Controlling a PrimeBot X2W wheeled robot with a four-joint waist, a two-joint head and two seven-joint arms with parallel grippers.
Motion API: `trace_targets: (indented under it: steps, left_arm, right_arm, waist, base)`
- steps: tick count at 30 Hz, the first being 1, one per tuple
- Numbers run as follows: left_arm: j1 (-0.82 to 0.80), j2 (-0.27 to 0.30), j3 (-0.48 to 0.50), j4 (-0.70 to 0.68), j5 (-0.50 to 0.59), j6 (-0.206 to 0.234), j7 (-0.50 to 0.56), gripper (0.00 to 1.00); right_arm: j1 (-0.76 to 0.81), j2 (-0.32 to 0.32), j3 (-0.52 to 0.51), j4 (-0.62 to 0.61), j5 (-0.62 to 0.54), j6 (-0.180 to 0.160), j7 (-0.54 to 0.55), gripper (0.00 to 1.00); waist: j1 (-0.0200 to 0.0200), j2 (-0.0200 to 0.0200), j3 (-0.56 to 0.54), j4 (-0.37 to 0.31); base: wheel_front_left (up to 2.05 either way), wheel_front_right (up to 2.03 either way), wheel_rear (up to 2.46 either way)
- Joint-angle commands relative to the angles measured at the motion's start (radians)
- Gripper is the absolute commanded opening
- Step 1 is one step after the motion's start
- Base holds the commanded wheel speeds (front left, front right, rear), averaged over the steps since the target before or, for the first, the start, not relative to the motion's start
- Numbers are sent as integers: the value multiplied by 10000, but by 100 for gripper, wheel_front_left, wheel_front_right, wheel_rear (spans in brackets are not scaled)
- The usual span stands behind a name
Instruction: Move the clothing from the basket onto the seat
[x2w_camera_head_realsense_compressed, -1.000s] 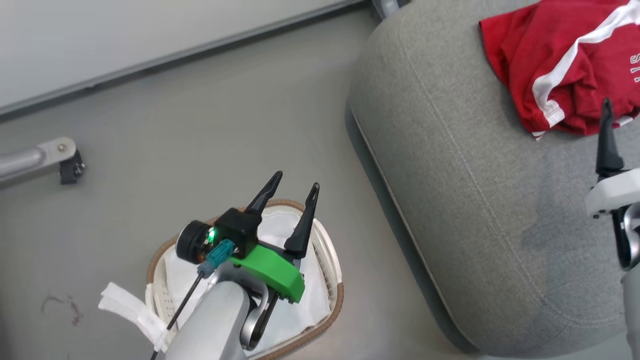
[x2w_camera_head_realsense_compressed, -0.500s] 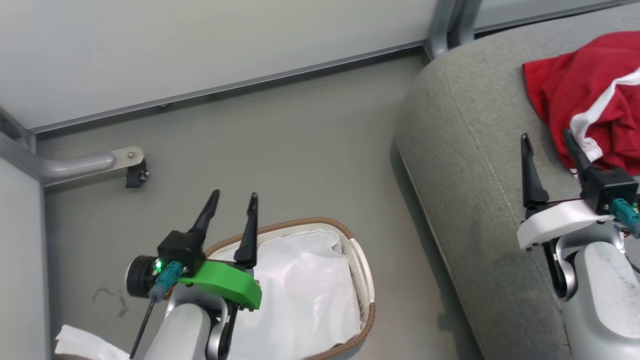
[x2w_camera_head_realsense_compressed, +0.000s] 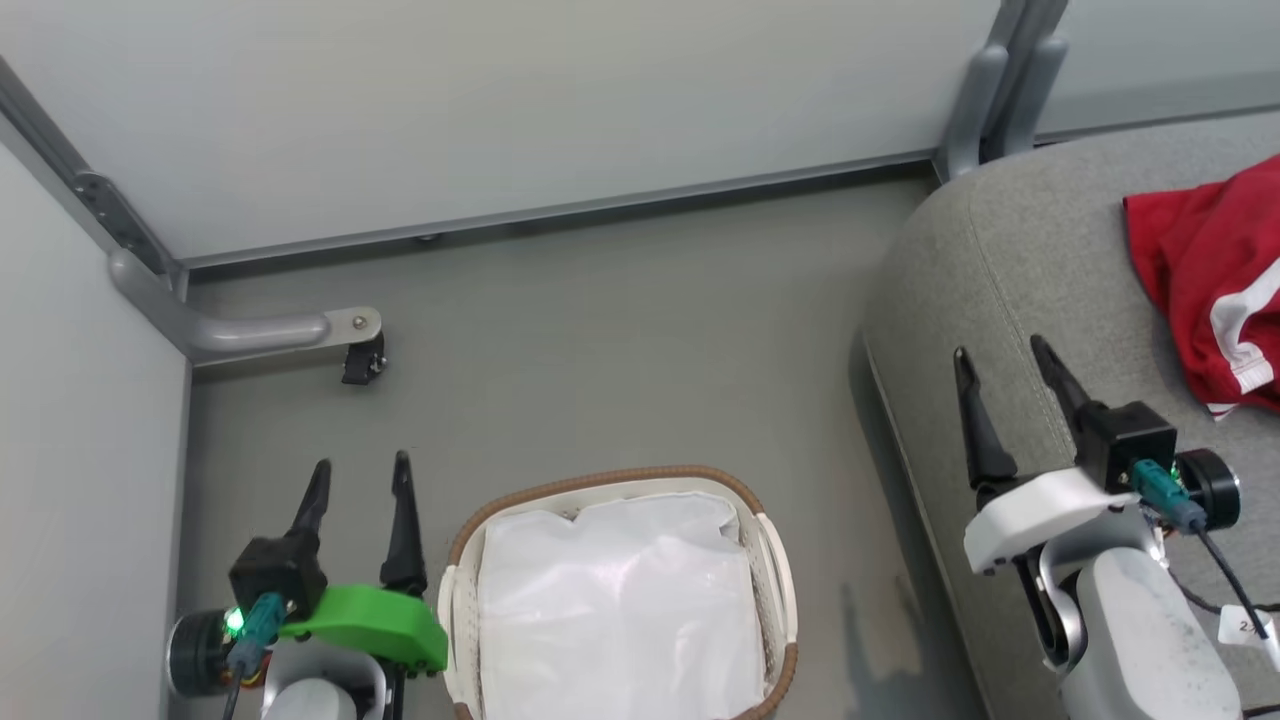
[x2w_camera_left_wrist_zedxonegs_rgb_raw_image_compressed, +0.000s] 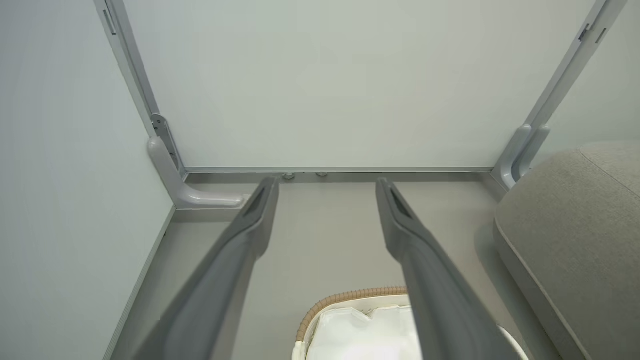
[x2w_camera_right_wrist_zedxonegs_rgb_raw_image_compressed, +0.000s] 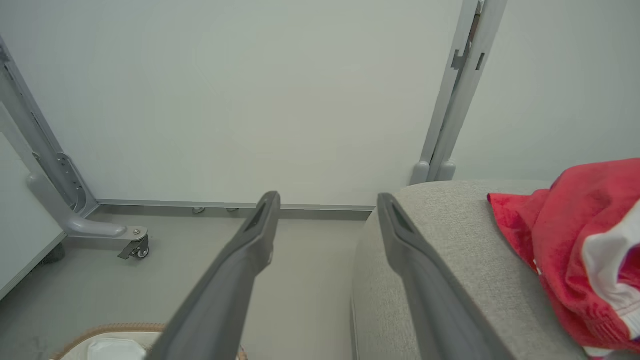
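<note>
- clothing (x2w_camera_head_realsense_compressed: 1212, 290): bright red soft fabric in a crumpled heap with lots of folds; the right edge of the head view cuts it off
- a broad white stripe runs down the red, and a small bit of red-and-white striped ribbed edge shows at the heap's lower end
- in the right wrist view it is the same heap: red, soft-looking, with a white band and a striped hem low at the frame edge
- clothing lies on top of the seat (x2w_camera_head_realsense_compressed: 1020, 270), near the rounded corner and well apart from the basket (x2w_camera_head_realsense_compressed: 600, 478)
- seat: light grey upholstery with a stitched seam following the rounded edge
- basket: oval, white perforated plastic with a brown woven rim; it stands on the floor (x2w_camera_head_realsense_compressed: 600, 340) beside the seat, not touching it
- a wrinkled white liner sheet (x2w_camera_head_realsense_compressed: 615, 600) lies inside the basket
- left gripper (x2w_camera_head_realsense_compressed: 361, 462): fingers spread and released, holding nothing; it is just beside the basket's left side, over the floor
- right gripper (x2w_camera_head_realsense_compressed: 1000, 348): fingers spread and released, holding nothing; it is over the seat, near the clothing but apart from it
- background: pale wall panels and a grey metal foot with a small caster (x2w_camera_head_realsense_compressed: 362, 362) on the floor
</note>
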Motion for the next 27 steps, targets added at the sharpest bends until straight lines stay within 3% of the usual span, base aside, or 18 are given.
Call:
trace_targets:
  steps: [1,14,15,19,27]
  left_arm:
    - [277,24,93,12,112,28,2,100]
    - [1316,25,427,11,-451,-143,2,100]
    - [1217,-4,392,77,-452,-127,0,0]
    - [1232,-29,377,391,-541,-133,26,0]
    - [1104,-23,640,198,-2125,-244,499,0]
  right_arm:
    - [225,-17,33,83,12,-14,0,100]
    - [1282,18,424,377,304,-14,0,100]
    - [1197,63,429,384,281,0,0,0]
    - [1393,141,406,706,339,0,37,0]
    - [1397,128,193,524,2174,-1,551,0]
  waist:
    - [1,0,-282,195]
    - [1,0,-912,333]
    - [1,0,-905,324]
    - [1,0,-913,327]
    - [1,0,-938,329]
  base:
    - [0,0,0]
    - [0,0,0]
    - [0,0,0]
    - [0,0,0]
    - [0,0,0]
